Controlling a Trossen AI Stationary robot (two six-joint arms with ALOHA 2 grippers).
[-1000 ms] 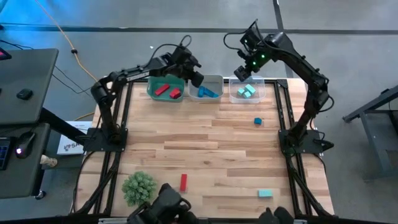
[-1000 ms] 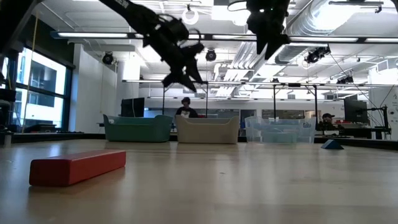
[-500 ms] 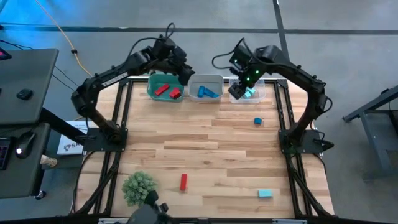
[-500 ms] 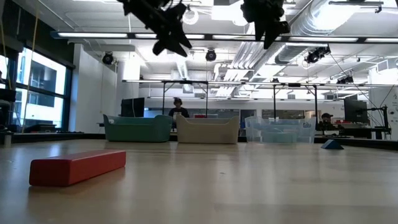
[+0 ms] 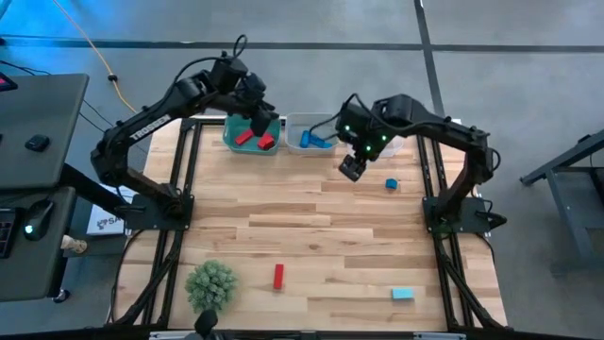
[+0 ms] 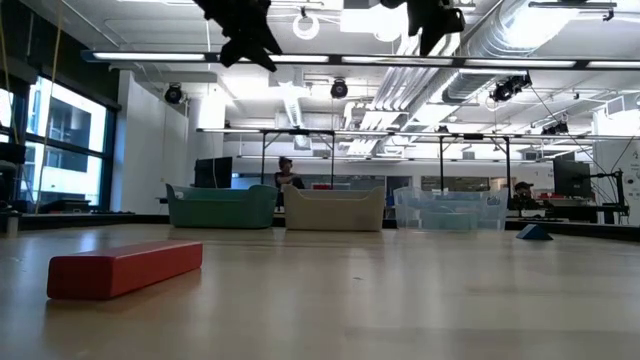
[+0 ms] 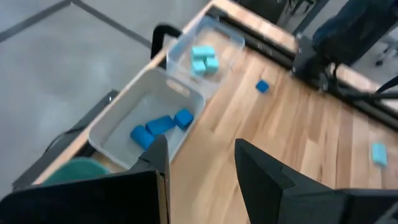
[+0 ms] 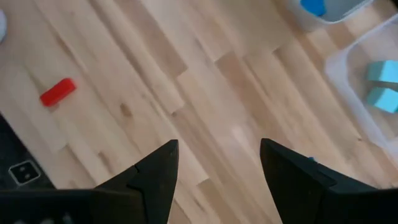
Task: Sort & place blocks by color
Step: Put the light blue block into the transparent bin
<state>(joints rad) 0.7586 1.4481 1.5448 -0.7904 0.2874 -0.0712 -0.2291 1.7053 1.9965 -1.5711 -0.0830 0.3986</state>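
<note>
Three loose blocks lie flat on the table: a red bar (image 5: 277,276) (image 6: 125,268) (image 8: 58,91) near the near edge, a teal block (image 5: 403,294) (image 7: 379,154) near the right corner, and a blue wedge (image 5: 391,185) (image 7: 262,86) (image 6: 534,232) before the clear bin. Red blocks (image 5: 253,139) lie in the green bin, blue blocks (image 5: 316,142) (image 7: 158,126) in the grey bin, teal blocks (image 7: 204,57) (image 8: 382,84) in the clear bin. My left gripper (image 5: 257,118) (image 7: 199,168) hangs open above the green bin. My right gripper (image 5: 351,168) (image 8: 217,168) hangs open over bare table before the grey and clear bins.
The green bin (image 5: 251,132) (image 6: 222,207), grey bin (image 5: 311,134) (image 6: 335,209) and clear bin (image 7: 205,46) (image 6: 450,209) stand in a row along the far edge. A green spiky ball (image 5: 211,283) sits at the near left. People show in the room beyond.
My left gripper has moved up and toward the table's left, from over the grey bin to over the green bin. My right gripper has moved from above the clear bin toward the near edge and a little left, out over the table. No block has moved.
</note>
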